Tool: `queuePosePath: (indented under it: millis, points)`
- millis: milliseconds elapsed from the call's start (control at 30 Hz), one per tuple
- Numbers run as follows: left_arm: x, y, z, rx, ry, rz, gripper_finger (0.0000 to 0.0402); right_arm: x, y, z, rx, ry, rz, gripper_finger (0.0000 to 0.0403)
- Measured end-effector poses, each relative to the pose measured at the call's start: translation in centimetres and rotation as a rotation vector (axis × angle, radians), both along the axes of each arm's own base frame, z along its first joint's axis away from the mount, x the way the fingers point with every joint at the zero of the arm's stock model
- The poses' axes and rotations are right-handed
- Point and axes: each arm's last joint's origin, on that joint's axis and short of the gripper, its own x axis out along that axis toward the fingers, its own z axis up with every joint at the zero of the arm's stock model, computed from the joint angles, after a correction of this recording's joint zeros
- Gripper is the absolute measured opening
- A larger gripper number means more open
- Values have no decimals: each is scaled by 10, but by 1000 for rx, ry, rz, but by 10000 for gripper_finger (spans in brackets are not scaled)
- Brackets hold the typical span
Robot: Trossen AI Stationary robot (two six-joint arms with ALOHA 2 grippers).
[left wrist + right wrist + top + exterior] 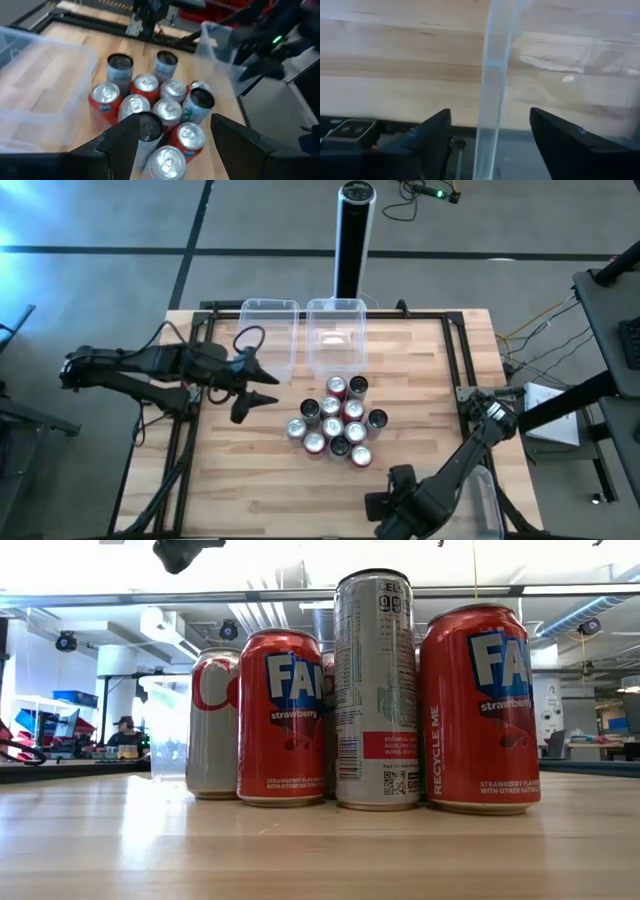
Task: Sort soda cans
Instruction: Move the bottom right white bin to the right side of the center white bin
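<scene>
The soda cans [338, 420] sit bunched mid-tabletop [250, 480], just near of two clear bins [270, 320], while the left gripper [262, 387] hovers left of them with fingers [120, 142] spread and empty, and the right gripper [385, 515] at the near edge has its fingers [432, 132] apart around a clear bin wall [492, 75].

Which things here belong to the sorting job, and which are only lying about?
Belong to the job:
- soda cans, clustered mid-table
- two clear bins at the far edge
- left pincer, open beside the cans
- third clear bin between the open right pincer's fingers

Lying about:
- tall black post
- cables off the table
</scene>
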Motion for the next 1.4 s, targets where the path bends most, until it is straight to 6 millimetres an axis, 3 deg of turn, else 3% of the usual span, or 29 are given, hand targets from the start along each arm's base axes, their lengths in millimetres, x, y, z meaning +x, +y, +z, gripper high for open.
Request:
queuePosePath:
  millis: [167, 433, 533, 667, 867, 1400]
  points:
    - [-14, 1, 8, 18, -41, -9, 230, 2, -2, -12, 14, 20, -8, 169]
    - [-32, 2, 11, 38, -40, -17, 230, 2, 0, -8, 55, 41, -44, 31]
    - [-39, 3, 12, 41, -37, -18, 230, 4, 1, 3, 81, 23, -38, 20]
    - [-46, 3, 12, 43, -33, -18, 230, 10, 6, 31, 149, -72, -14, 22]
    - [-51, 4, 13, 46, -44, -19, 230, 15, 10, 90, 312, -243, 3, 22]
    - [-53, 4, 12, 48, -26, -18, 230, -4, -15, 199, 409, -879, 278, 22]
